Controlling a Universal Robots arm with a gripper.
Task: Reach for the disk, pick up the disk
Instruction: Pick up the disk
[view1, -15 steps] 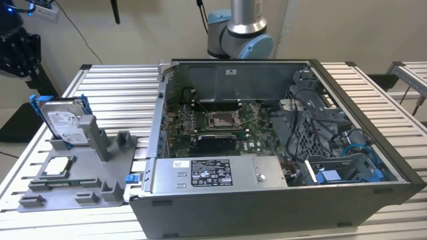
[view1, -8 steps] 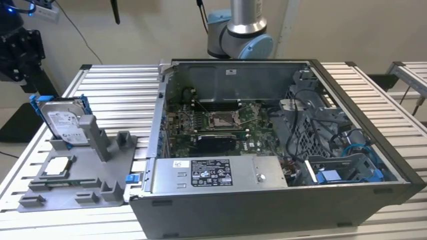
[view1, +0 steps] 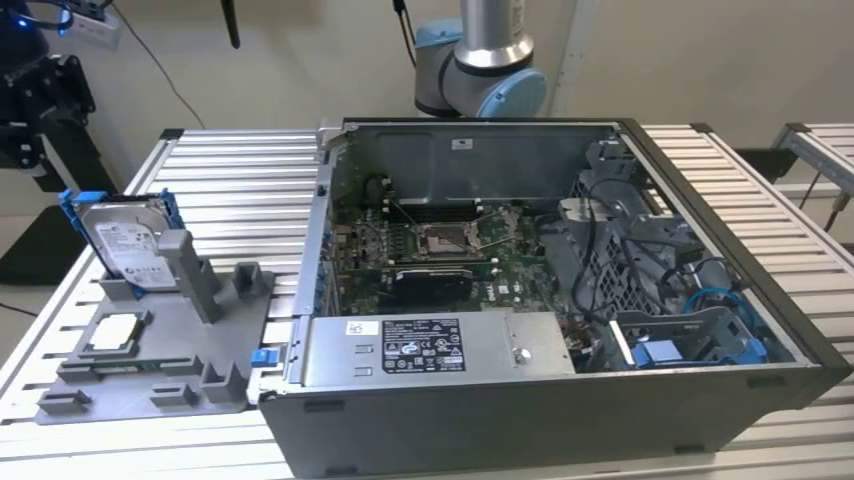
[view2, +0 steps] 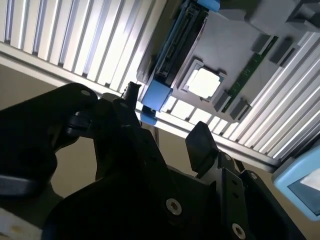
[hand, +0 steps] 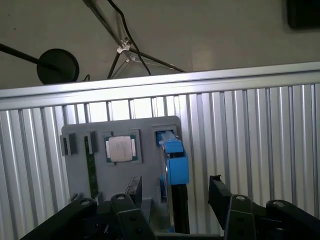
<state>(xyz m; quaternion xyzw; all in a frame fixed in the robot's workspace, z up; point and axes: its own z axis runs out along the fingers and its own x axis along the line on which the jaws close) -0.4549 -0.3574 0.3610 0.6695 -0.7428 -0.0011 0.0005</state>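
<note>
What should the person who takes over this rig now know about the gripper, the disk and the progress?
Gripper: open, holding nothing. In the first wrist view the disk, edge-on, shows between its fingertips, farther off and not touched.
The disk stands upright in the gray holder, at the exterior view's left of the open computer case.
Done: gripper lined up over the disk.
Left: the grasp and the lift.
</note>
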